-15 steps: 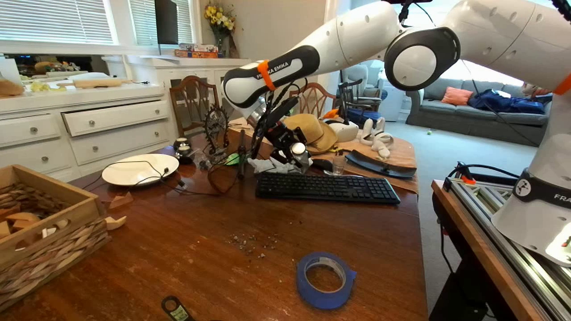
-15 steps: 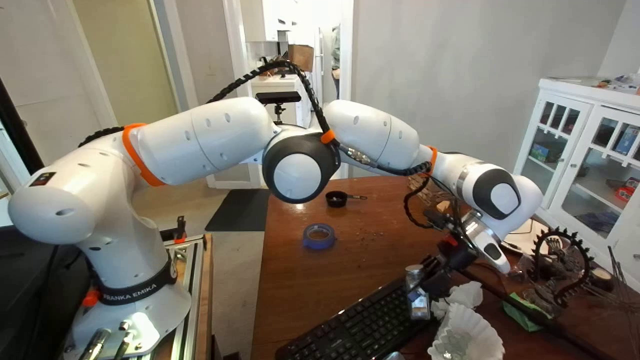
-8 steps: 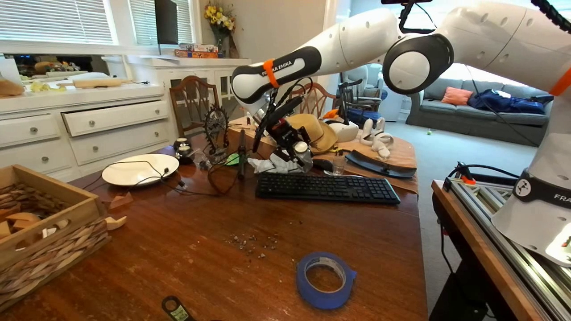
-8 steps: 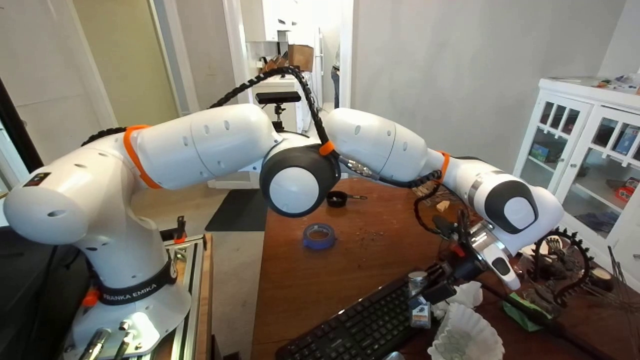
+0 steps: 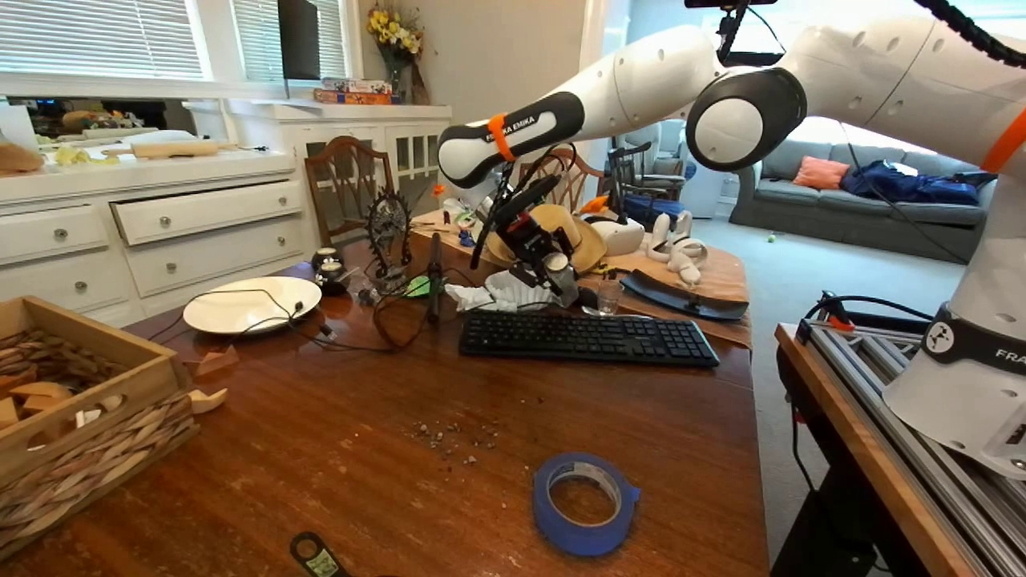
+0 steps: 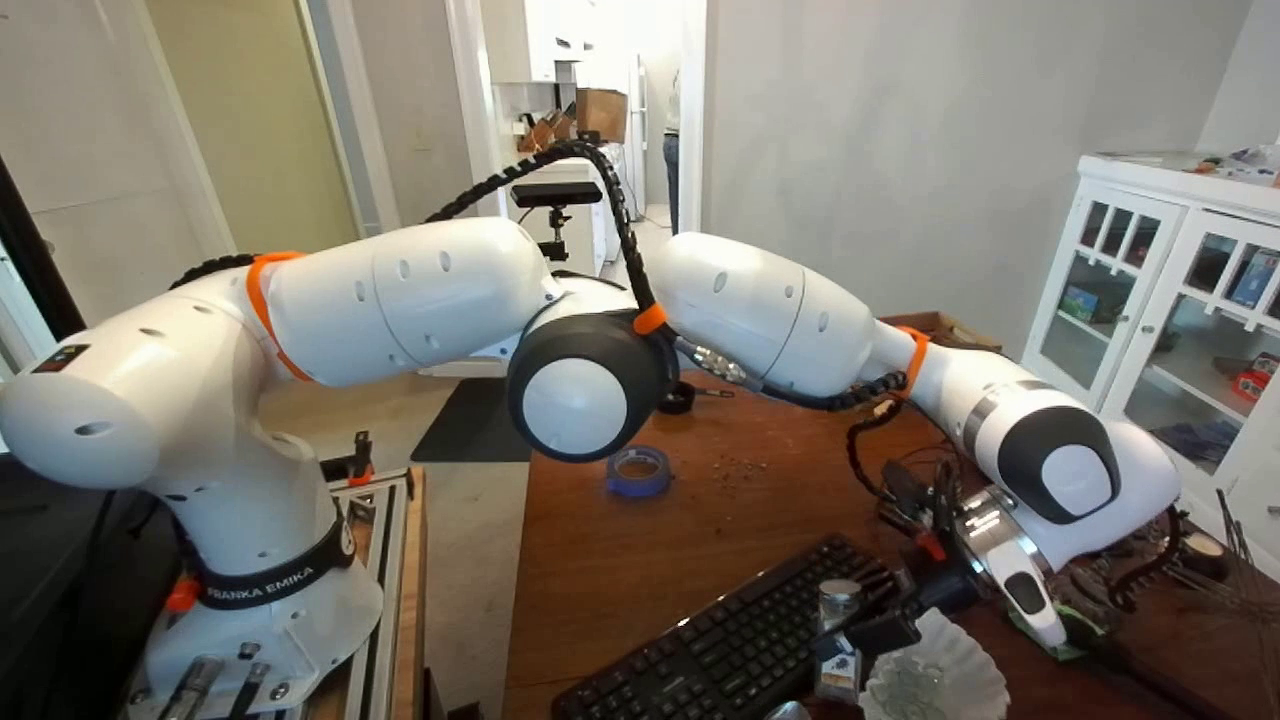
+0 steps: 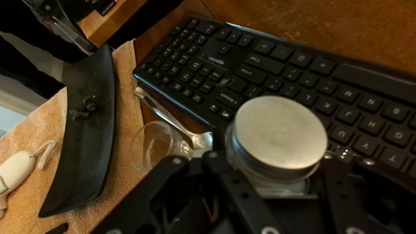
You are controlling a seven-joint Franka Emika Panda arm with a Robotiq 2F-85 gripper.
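Black two-fingered robot gripper [image 7: 270,159], jaws parted by just the width of a clear glass jar with a silver metal lid [image 7: 280,133], has it gripped between them, lid uppermost. In an exterior view the jar is just beyond the far edge of a long black keyboard [image 5: 589,336]; I cannot tell whether its base touches the reddish-brown wooden table [image 5: 345,449]. A ruffled white paper-like piece [image 5: 501,294] sits just left of it, a small clear drinking glass [image 5: 609,296] near it on the right, and farther right a curved black tray [image 5: 673,296] on a peach-coloured towel [image 7: 126,97]. Between glass and keyboard lies a silver metal spoon [image 7: 200,139]. Nearer me, on the right, is a roll of blue tape [image 5: 585,541]; over on the left are a wide white plate [image 5: 232,308] and a wicker-sided wooden basket [image 5: 104,449].
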